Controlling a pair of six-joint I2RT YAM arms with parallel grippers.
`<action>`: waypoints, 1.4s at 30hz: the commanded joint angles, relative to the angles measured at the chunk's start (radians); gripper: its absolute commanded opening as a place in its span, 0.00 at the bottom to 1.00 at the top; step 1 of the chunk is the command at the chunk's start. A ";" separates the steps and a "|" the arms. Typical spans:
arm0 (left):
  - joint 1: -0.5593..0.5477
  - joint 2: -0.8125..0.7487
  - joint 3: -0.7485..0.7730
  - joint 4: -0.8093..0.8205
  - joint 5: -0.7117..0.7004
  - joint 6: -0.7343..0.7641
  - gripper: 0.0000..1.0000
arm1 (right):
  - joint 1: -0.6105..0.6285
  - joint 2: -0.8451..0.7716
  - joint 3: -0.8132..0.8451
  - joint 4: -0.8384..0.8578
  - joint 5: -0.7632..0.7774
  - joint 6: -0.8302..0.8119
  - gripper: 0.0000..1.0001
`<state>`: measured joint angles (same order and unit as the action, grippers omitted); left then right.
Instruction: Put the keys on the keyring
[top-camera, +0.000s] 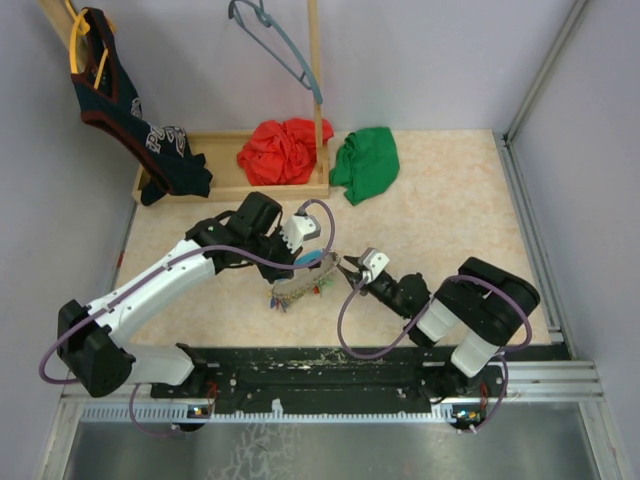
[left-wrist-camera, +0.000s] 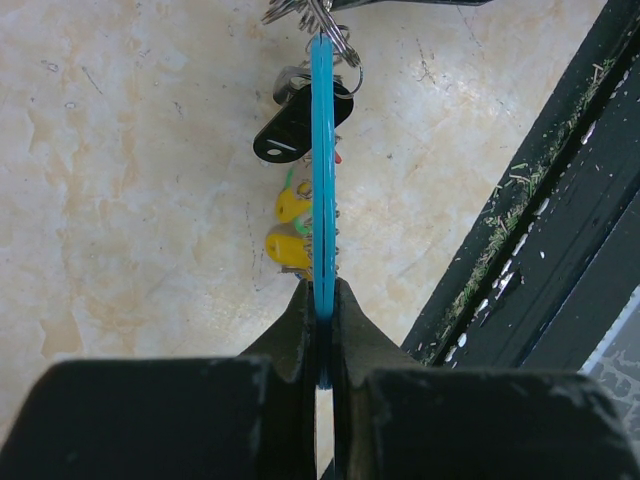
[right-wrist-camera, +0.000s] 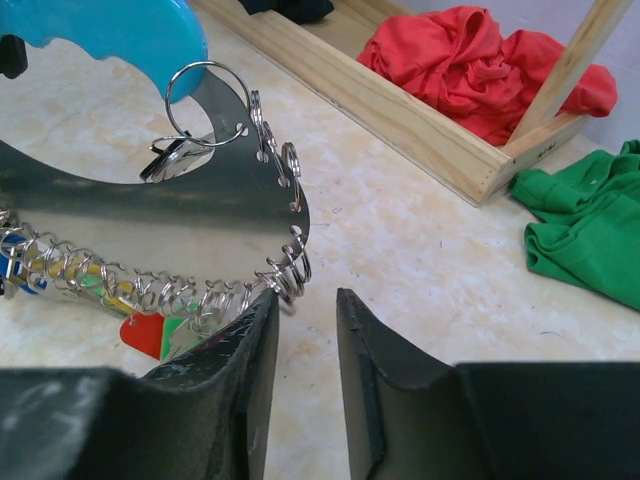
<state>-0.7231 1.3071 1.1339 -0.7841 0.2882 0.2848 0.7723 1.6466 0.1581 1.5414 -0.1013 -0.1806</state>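
The keyring (right-wrist-camera: 150, 215) is a grey metal plate with a light blue handle (right-wrist-camera: 110, 35). Small wire rings line its edge. Keys with red and green tags (right-wrist-camera: 150, 335) hang under it, and yellow tags (left-wrist-camera: 288, 245) and a black tag (left-wrist-camera: 295, 130) show in the left wrist view. My left gripper (left-wrist-camera: 322, 292) is shut on the keyring's blue edge (left-wrist-camera: 322, 150) and holds it on edge well above the table. My right gripper (right-wrist-camera: 305, 298) is open beside the plate's lower rim, its left fingertip (right-wrist-camera: 262, 305) touching the small rings there. From above, the left gripper is over the blue handle and the right one at the plate's right end.
A wooden tray (top-camera: 230, 187) at the back holds a red cloth (top-camera: 285, 150), with a green cloth (top-camera: 367, 163) beside it. A blue-grey hanger (top-camera: 275, 45) and a dark garment (top-camera: 130, 110) hang behind. A black rail (top-camera: 330, 365) runs along the near edge.
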 joint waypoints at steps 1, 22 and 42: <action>-0.006 -0.005 0.006 0.040 0.013 -0.009 0.00 | 0.014 -0.040 -0.008 0.184 0.016 -0.008 0.28; -0.006 -0.008 0.007 0.040 0.025 -0.010 0.00 | 0.013 0.039 0.024 0.168 -0.098 -0.017 0.23; -0.005 -0.003 0.007 0.040 0.042 -0.010 0.00 | 0.013 0.044 0.044 0.183 -0.083 -0.033 0.19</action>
<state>-0.7231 1.3071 1.1343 -0.7841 0.2985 0.2840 0.7723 1.6855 0.1772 1.5440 -0.1814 -0.2050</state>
